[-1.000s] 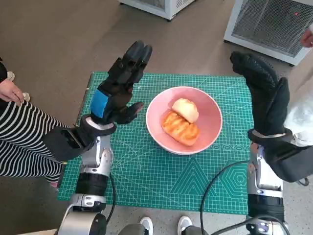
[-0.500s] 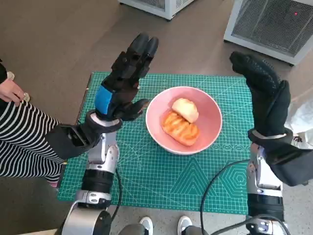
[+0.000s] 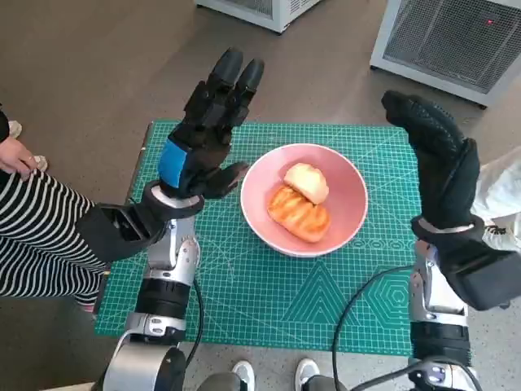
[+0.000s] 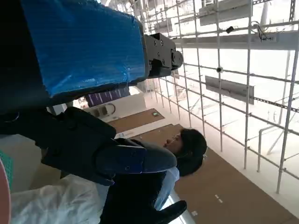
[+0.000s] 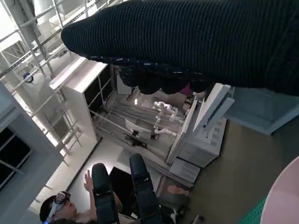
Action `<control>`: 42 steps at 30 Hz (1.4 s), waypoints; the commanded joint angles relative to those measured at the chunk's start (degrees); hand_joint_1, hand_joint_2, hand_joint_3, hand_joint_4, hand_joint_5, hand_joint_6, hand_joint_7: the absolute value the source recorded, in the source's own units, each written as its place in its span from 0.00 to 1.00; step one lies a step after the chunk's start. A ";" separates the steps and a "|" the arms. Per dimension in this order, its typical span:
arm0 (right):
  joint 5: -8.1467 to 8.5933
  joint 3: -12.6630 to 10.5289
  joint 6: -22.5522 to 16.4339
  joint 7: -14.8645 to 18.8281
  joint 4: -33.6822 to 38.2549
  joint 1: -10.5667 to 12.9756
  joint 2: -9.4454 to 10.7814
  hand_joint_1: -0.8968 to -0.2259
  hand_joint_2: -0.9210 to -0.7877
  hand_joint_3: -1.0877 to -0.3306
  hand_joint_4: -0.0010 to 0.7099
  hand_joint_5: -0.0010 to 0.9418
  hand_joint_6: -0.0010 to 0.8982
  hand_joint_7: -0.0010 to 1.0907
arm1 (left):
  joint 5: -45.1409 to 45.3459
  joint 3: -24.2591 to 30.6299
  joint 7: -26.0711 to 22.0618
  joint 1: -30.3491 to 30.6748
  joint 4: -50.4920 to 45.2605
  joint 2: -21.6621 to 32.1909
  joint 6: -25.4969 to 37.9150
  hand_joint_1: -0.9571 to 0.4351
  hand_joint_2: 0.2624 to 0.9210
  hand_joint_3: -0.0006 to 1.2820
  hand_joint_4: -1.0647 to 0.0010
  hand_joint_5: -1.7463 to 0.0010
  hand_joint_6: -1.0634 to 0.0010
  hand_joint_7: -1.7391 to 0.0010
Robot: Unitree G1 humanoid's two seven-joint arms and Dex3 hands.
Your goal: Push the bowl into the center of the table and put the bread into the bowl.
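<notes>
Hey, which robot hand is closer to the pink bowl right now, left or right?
Left. The left robot hand is raised and open just beside the pink bowl, one finger close to its rim. The right robot hand is also raised and open, farther off the opposite rim.

Pink bowl (image 3: 346,208) mid-table holds two golden bread pieces (image 3: 299,213).

You've got the pink bowl (image 3: 303,200) mid-mat (image 3: 269,293) with two bread pieces (image 3: 300,212) in it, left hand (image 3: 203,130) and right hand (image 3: 440,159) both raised empty with fingers spread on either side, a person in striped trousers (image 3: 32,236) at the left.
</notes>
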 commanded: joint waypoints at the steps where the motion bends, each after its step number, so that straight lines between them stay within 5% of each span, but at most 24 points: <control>1: -0.82 -0.11 0.64 -0.53 -0.19 0.64 -0.33 0.32 0.00 0.53 0.22 0.01 0.04 0.45 | -0.17 0.01 -0.72 -1.38 0.83 0.13 -0.12 0.16 1.00 0.30 0.94 0.99 0.92 0.99; 25: -1.89 -0.30 2.79 -1.73 -2.57 0.86 -0.57 0.32 0.00 0.52 0.22 0.01 0.04 0.45 | 0.32 0.32 -0.73 -1.85 2.55 0.21 -0.46 0.16 1.00 0.28 0.94 0.98 0.92 0.98; 42: -1.41 -0.29 1.76 -0.70 0.42 -0.10 -0.67 0.32 0.00 0.52 0.22 0.01 0.04 0.45 | -2.22 1.01 -1.35 -1.42 1.45 -1.11 0.65 0.21 0.92 0.24 1.00 0.87 1.00 0.77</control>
